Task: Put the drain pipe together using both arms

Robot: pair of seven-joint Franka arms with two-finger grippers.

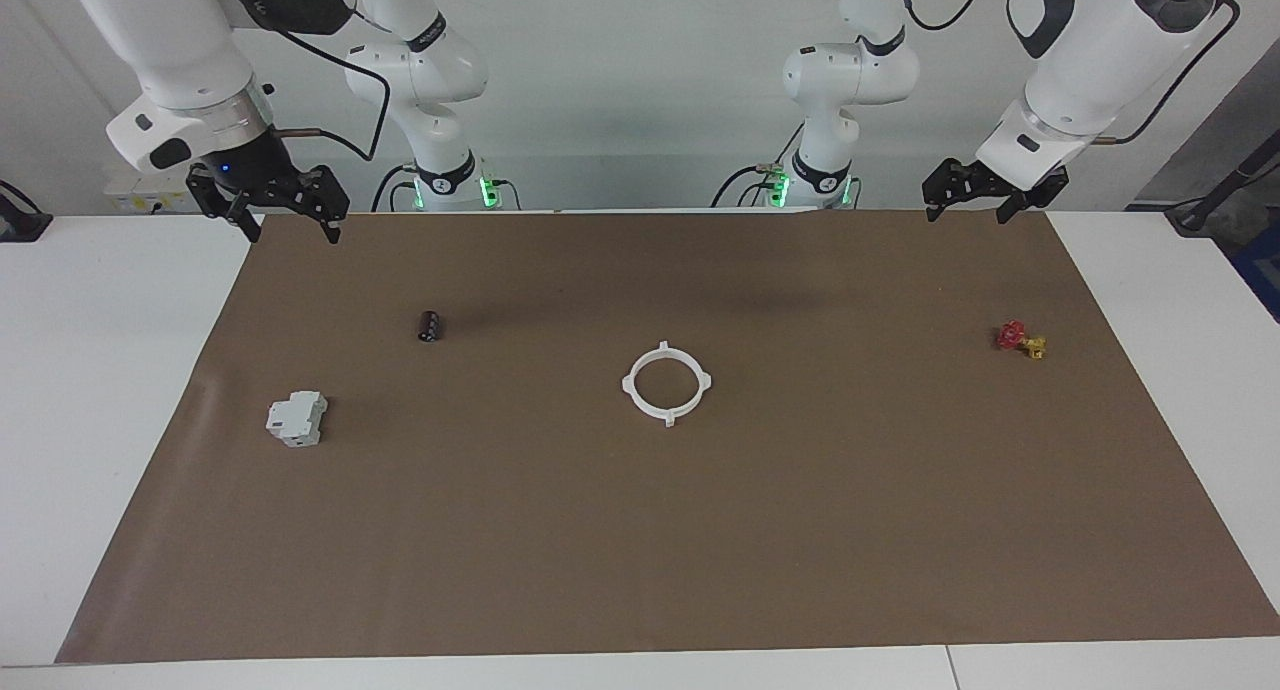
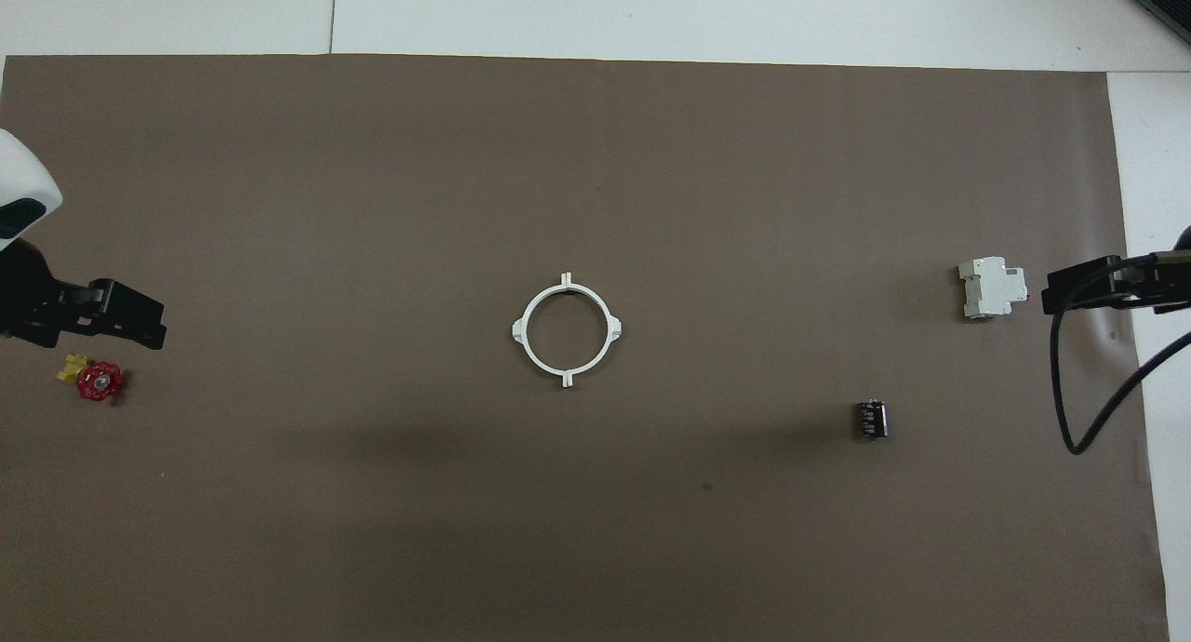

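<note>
In the facing view, the thin white plastic drain pipe ring (image 1: 667, 382) lay mid-mat, seemingly joined; a careless pass could split it. The left gripper (image 1: 968, 204) and right gripper (image 1: 285, 216) hung spread and empty, high over the mat's side edges.

Overhead, the ring (image 2: 566, 329) sat untouched, well apart from both grippers.

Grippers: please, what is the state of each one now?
Left gripper: open, holding nothing, up over the mat's edge.
Right gripper: open, holding nothing, up over the mat's edge.

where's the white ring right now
The white ring lies flat mid-mat, between the black cylinder and the red valve, untouched by either gripper.
</note>
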